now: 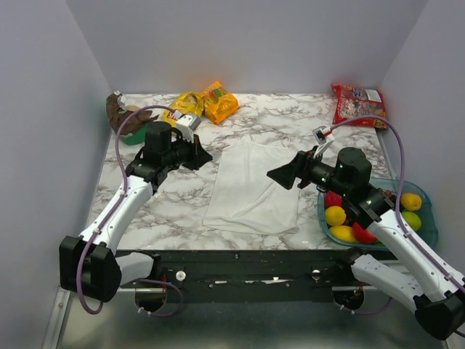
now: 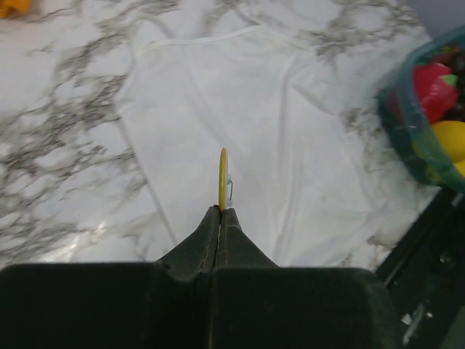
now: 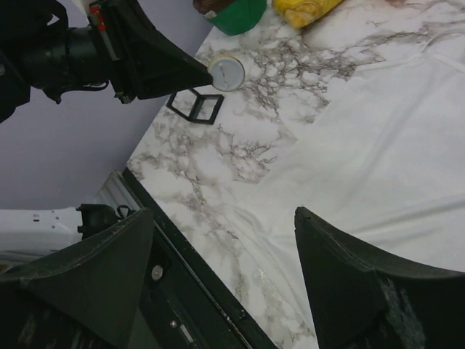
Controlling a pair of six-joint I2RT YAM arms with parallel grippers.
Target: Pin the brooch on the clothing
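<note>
Right now the left jaws are pinched shut on the brooch. In the left wrist view it stands on edge between their tips, a thin gold-yellow sliver with a bit of metal fitting on its right side. From the right wrist view the same brooch shows as a small round disc with a pale face and a gold rim, sitting at the very tip of the left jaws and lifted off the surface.

The clothing, a plain white piece, lies flat and slightly creased in the middle of the marble surface. The left arm reaches in from the left and holds the brooch in the air near the garment's far-left corner. In the left wrist view white fabric fills the space behind the disc.

The right jaws stand wide apart and hold nothing. The right arm carries them above the right side of the clothing, pointing towards the left jaws.

A small black square frame lies on the bare marble below the brooch, beside the garment. At the right edge sits a teal basket holding lemons and red fruit. Along the far edge lie yellow and orange snack bags, a red packet and a green object.
</note>
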